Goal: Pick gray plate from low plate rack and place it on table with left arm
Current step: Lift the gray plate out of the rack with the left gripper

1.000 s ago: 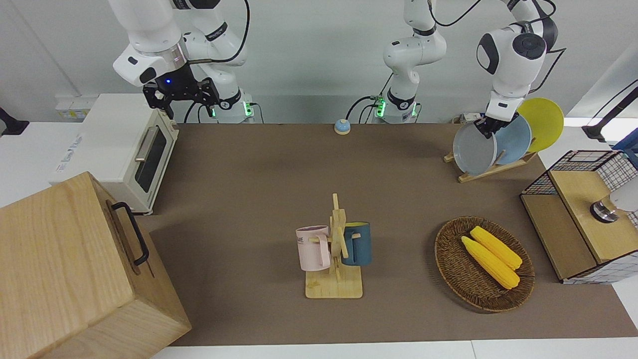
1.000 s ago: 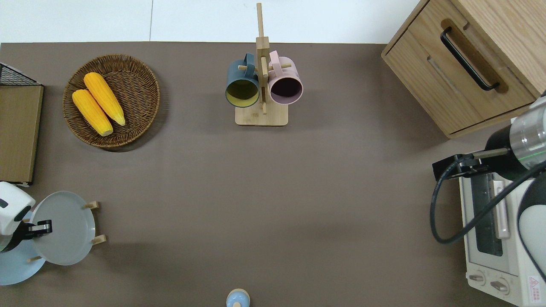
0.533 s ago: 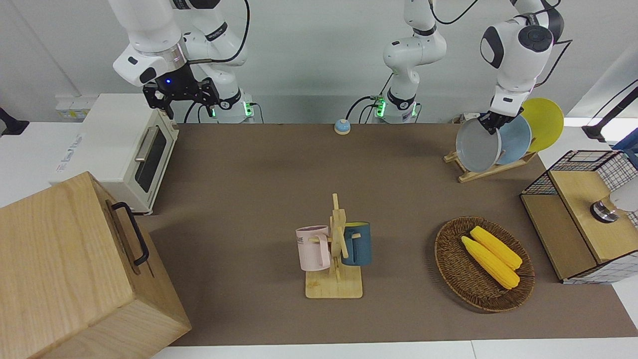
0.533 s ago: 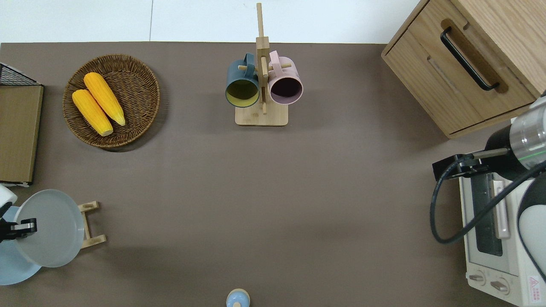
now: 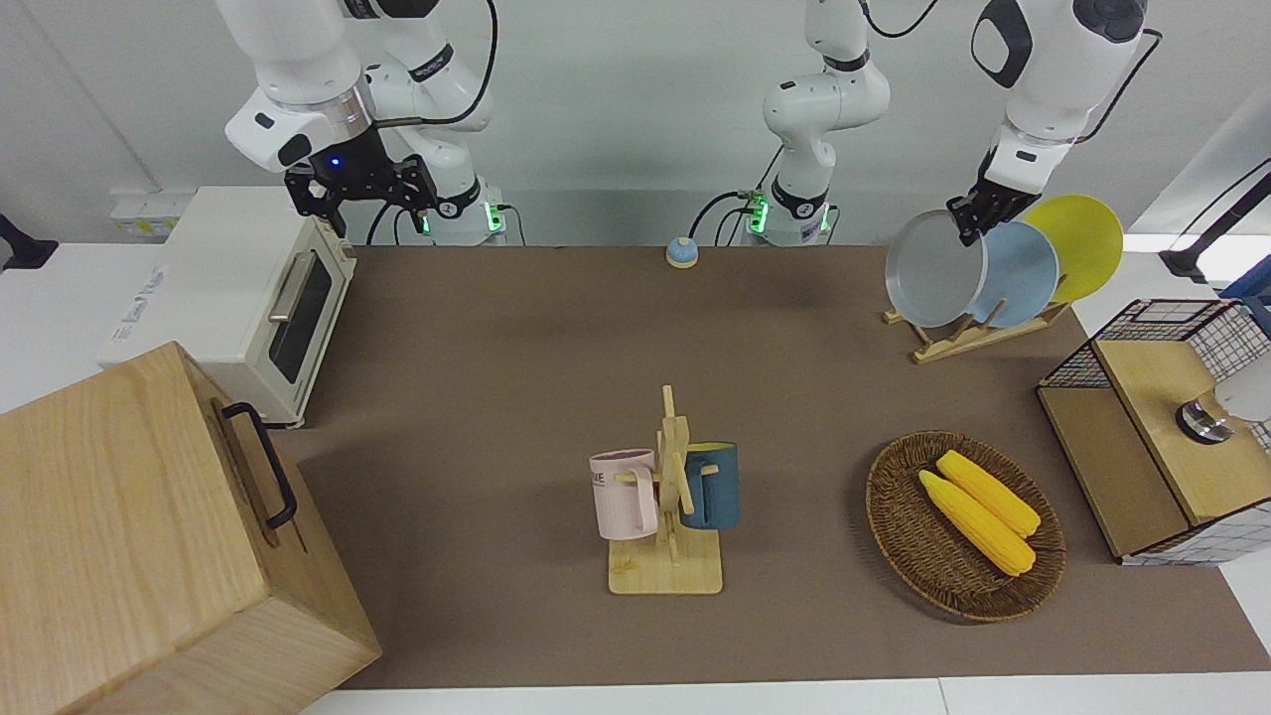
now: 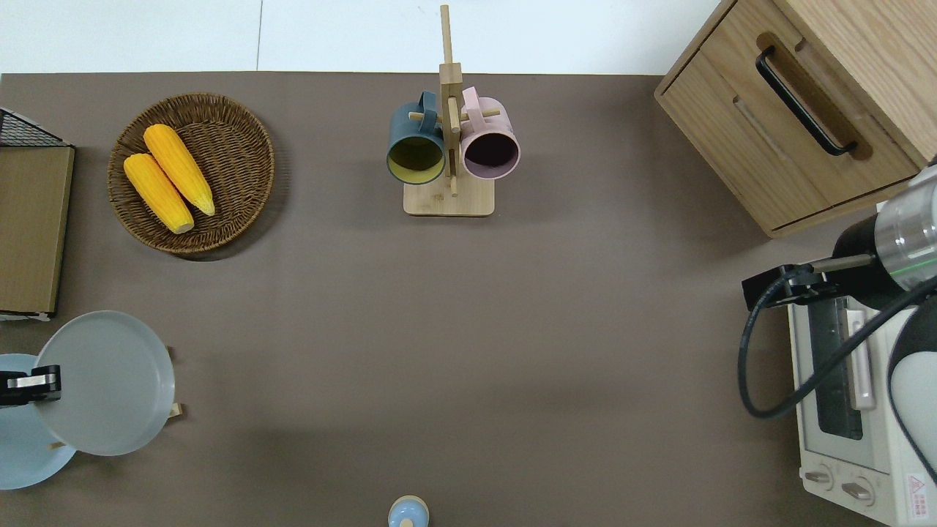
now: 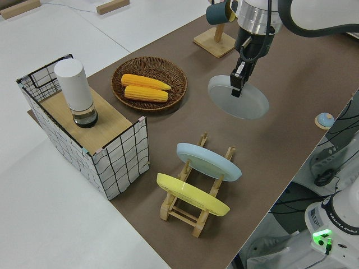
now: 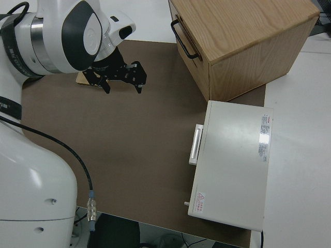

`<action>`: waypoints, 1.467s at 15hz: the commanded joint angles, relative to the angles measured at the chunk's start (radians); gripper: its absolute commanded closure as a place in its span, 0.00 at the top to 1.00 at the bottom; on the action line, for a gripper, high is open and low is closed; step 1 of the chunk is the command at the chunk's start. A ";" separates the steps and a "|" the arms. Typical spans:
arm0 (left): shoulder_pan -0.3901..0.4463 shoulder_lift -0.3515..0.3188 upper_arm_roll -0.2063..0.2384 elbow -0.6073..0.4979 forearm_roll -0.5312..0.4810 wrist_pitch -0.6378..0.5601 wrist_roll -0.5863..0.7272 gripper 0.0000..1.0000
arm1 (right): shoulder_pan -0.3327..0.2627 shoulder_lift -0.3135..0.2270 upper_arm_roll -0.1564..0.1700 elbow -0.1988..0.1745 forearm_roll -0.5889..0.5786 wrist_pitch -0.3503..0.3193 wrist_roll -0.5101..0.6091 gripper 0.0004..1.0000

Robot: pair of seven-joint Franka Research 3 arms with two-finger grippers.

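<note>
A round wicker basket (image 5: 963, 526) is sitting on the bench (image 5: 516, 377) toward the left arm's end, holding two yellow corn cobs (image 5: 978, 511) lying side by side. A wire-mesh box (image 7: 84, 140) with a wooden top is standing at that same end, carrying a white cylinder (image 7: 76, 89) on it. The low plate rack (image 7: 196, 196) is holding a light blue plate (image 7: 207, 161) and a yellow plate (image 7: 190, 195), both leaning in its slots. At the middle of the bench, a wooden mug tree (image 6: 450, 139) is carrying a dark blue mug (image 6: 415, 143) and a pink mug (image 6: 489, 143) on its pegs.

The gray plate (image 6: 106, 384) is hanging in the air, lifted out of the rack and tilted, with its shallow inner face turned partly upward. From overhead it is lying over the end of the rack nearer the middle of the bench and partly over the light blue plate. It is round, pale gray and plain, with a low raised rim.

The left claw (image 6: 33, 386) is pinching the rim of the gray plate, its fingers closed on that edge. The right arm is parked; its claw (image 8: 121, 77) is holding nothing, with the fingers standing apart.

A wooden cabinet (image 5: 139, 536) and a white toaster oven (image 5: 248, 298) are standing at the right arm's end.
</note>
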 commanded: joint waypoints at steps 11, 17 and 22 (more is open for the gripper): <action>-0.021 0.122 0.008 -0.056 -0.559 0.044 0.348 0.07 | -0.024 -0.002 0.021 0.007 -0.005 -0.011 0.012 0.98; -0.053 0.158 0.005 -0.165 -0.587 0.199 0.388 0.08 | -0.024 -0.002 0.021 0.007 -0.005 -0.011 0.012 0.98; -0.087 0.204 0.005 -0.211 -0.588 0.273 0.397 0.08 | -0.024 -0.002 0.021 0.006 -0.006 -0.011 0.012 0.98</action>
